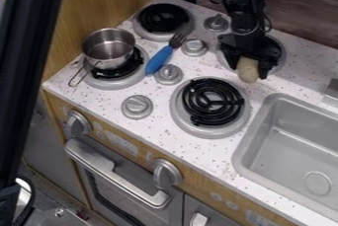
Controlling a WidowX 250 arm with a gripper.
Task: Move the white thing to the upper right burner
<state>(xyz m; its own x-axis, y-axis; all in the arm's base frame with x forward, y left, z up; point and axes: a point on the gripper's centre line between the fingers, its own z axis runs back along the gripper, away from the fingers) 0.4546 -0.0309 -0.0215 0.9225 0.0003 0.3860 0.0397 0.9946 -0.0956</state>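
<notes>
Nearest the camera, a dark post (29, 47) slants down the frame's left edge; at upper right, the gripper (249, 65) seems closed about the white thing (249, 73), fingers parted by its width, at the near edge of the burner (282, 57). It should be light and fairly firm, perhaps slippery on its curves, so best pinched across the middle. It looks cream-coloured, stubby and round-ended.
</notes>
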